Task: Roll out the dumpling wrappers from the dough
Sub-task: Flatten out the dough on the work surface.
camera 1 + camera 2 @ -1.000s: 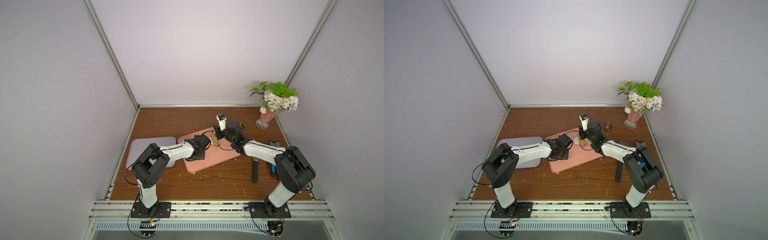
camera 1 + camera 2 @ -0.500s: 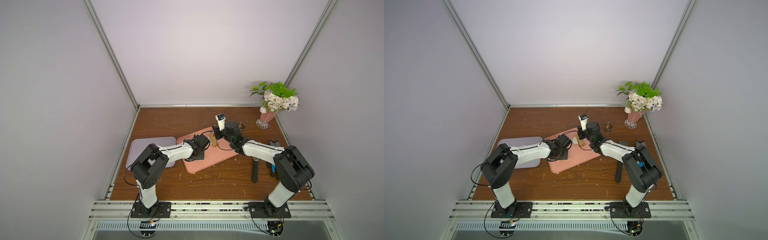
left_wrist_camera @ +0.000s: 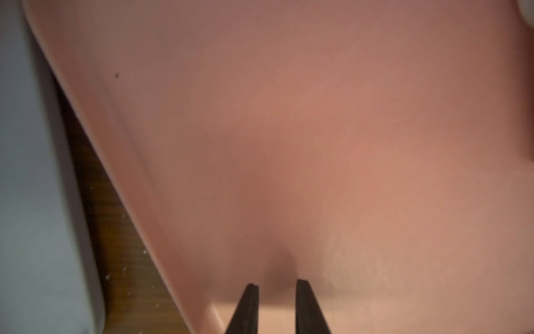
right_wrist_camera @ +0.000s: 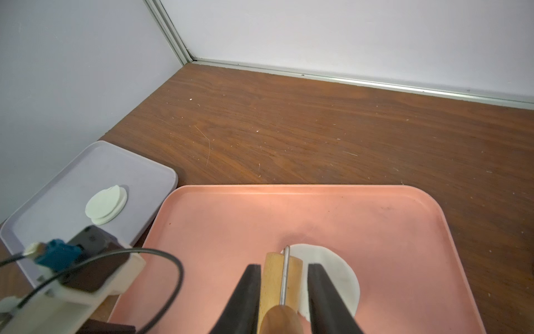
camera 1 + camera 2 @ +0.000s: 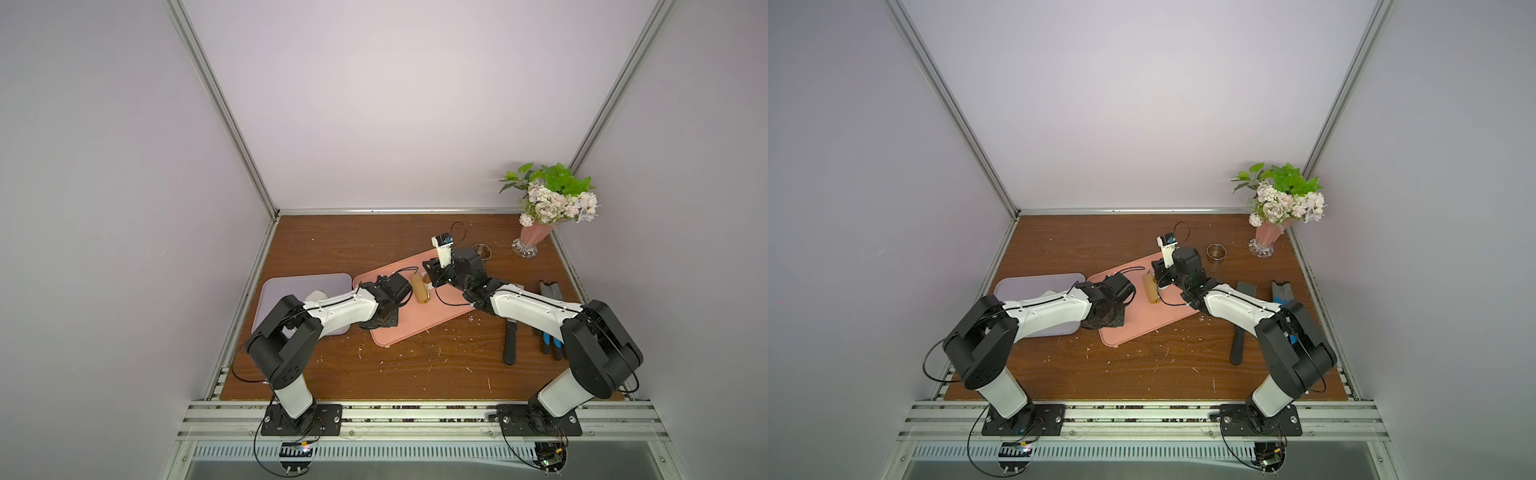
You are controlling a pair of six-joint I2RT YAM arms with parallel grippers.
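The right claw (image 4: 283,266) grips the roller (image 4: 273,277) on the pink tray (image 4: 231,231); the empty, slightly open left claw (image 3: 277,282) should pinch the soft-looking dough (image 4: 332,274) by its edge.

The matt pink tray (image 4: 289,214) looks plastic, the roller (image 4: 273,274) wooden, the dough (image 4: 341,274) smooth, the table (image 4: 318,130) wood-grained.

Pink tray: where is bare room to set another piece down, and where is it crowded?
Bare: the pink tray between its front rim and the roller, and around the open left gripper. Crowded: where the right gripper grips the roller on the dough. The purple tray has room beside the wrappers.
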